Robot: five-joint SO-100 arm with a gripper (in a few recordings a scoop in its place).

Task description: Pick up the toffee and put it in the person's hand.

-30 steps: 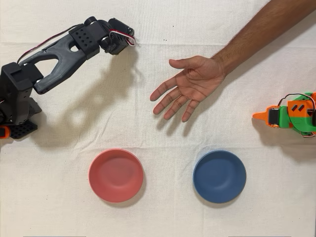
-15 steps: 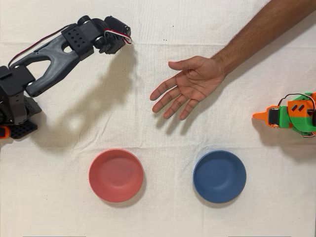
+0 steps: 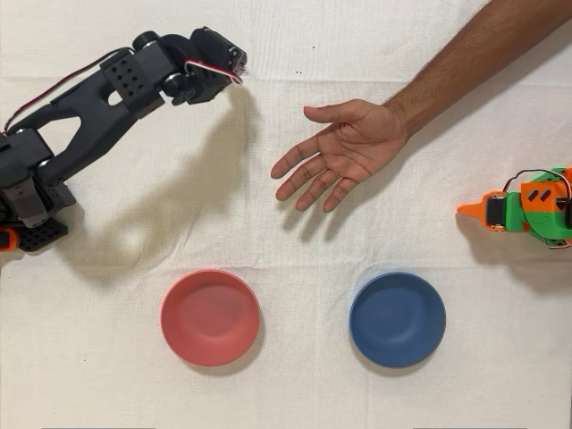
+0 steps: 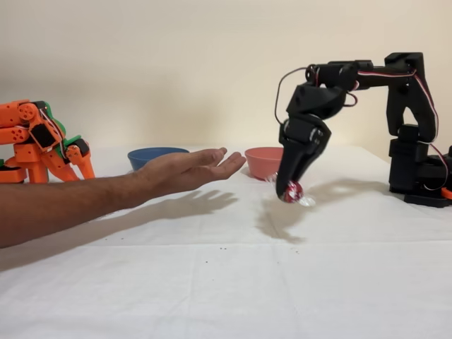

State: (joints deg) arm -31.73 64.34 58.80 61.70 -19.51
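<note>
Overhead view: the person's bare open hand [image 3: 344,156] lies palm up at upper centre, fingers spread, holding nothing.

Fixed view: right of centre, the black two-finger gripper [image 4: 291,189] pinches the small dark-red wrapped toffee [image 4: 292,191] above the white cloth-covered table [image 4: 233,282]; the open palm [image 4: 191,169] waits nearby at centre, apart from it.

Toffee [image 4: 292,191] in raised tool [image 4: 290,189]

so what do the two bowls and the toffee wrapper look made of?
Red bowl and blue bowl: probably matte plastic or melamine; even colour, soft sheen, no glaze glare. Toffee in the gripper: glossy dark-red foil or film, with clear crinkled twisted ends, likely cellophane.
</note>
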